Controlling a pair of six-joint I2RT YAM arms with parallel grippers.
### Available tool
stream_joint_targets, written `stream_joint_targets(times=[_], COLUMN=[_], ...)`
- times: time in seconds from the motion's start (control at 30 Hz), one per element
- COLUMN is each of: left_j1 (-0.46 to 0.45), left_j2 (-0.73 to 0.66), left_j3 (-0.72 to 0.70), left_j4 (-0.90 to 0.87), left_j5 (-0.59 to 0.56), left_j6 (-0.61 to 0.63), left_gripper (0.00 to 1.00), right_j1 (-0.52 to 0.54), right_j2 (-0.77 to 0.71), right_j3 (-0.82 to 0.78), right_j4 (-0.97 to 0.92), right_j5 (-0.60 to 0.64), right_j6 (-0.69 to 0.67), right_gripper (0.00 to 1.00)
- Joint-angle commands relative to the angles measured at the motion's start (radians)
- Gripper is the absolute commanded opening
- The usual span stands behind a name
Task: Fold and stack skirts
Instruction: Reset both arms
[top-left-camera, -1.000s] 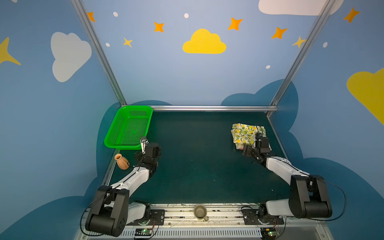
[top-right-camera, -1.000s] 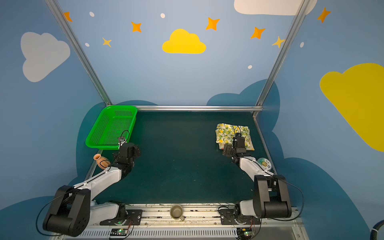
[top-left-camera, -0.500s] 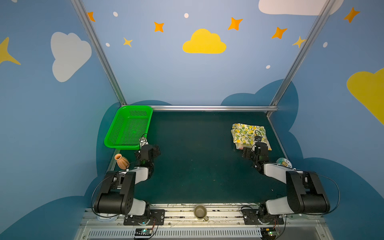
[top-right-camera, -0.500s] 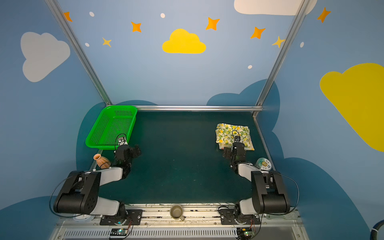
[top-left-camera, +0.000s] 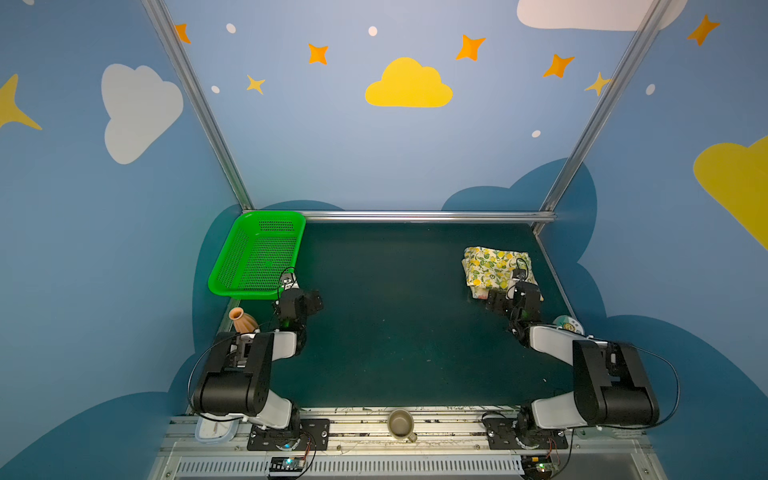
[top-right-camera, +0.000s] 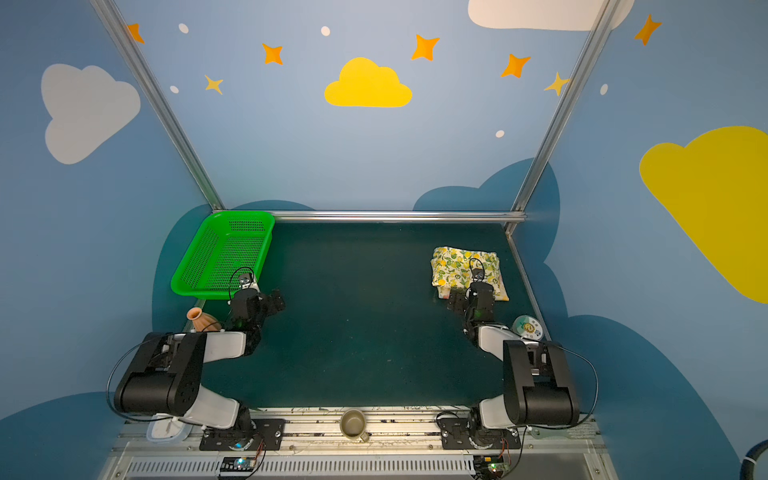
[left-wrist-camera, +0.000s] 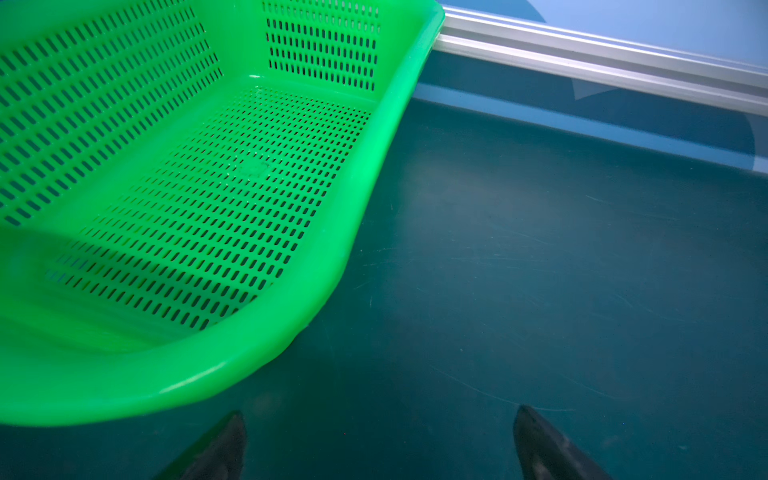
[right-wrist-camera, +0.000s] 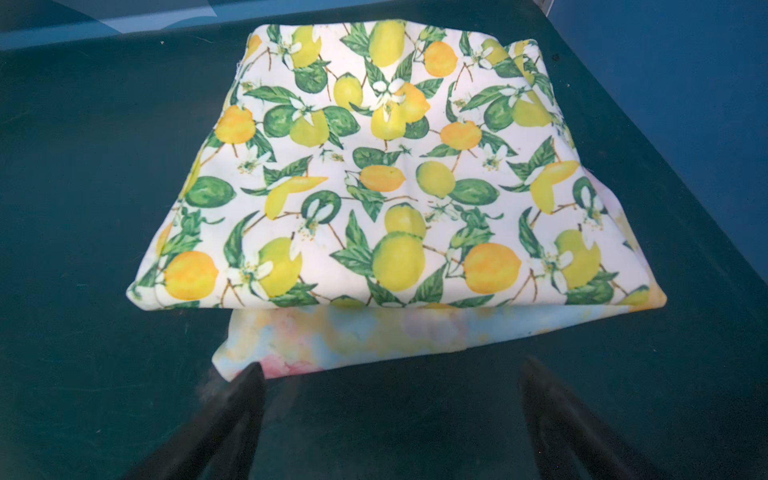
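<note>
Two folded skirts lie stacked at the right rear of the dark table. The cream lemon-print skirt (top-left-camera: 492, 266) (top-right-camera: 459, 268) (right-wrist-camera: 390, 174) is on top. The pastel skirt with pale blue, yellow and pink blotches (right-wrist-camera: 365, 336) shows only as a strip along the stack's near edge (top-left-camera: 478, 294). My right gripper (right-wrist-camera: 390, 365) (top-left-camera: 498, 300) is open just in front of that edge, and one fingertip (right-wrist-camera: 249, 374) overlaps the cloth's corner in the wrist view. Nothing is between its fingers. My left gripper (left-wrist-camera: 380, 411) (top-left-camera: 309, 302) is open and empty over bare table, beside the near corner of the green basket (left-wrist-camera: 374, 187).
The green mesh basket (top-left-camera: 249, 293) (top-right-camera: 195, 291) has nothing in it and stands at the left rear. A terracotta vase (top-left-camera: 242, 320) stands by the left arm and a round disc (top-left-camera: 567, 324) by the right arm. A mug (top-left-camera: 401, 424) and a white lidded box (top-left-camera: 212, 432) sit on the front rail.
Both arms have shifted at the elbows. The right gripper stayed in about the same place by the stack. The skirts and basket have not moved.
</note>
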Motion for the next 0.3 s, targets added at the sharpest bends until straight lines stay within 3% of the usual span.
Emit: stream_joint_targets(times=[0.0,0.27], left_j1=[0.004,0.004], left_j2=[0.001,0.002], left_j3=[0.012,0.012], left_j4=[0.015,0.015], left_j5=[0.011,0.011], left_j6=[0.01,0.01], left_gripper=[1.0,1.0], right_j1=[-0.003,-0.003], right_j2=[0.005,0.005], right_j3=[0.013,0.015], right_j4=[0.018,0.016], right_j5=[-0.009,-0.017], right_j6=[0.004,0.004], right_gripper=[0.93,0.93])
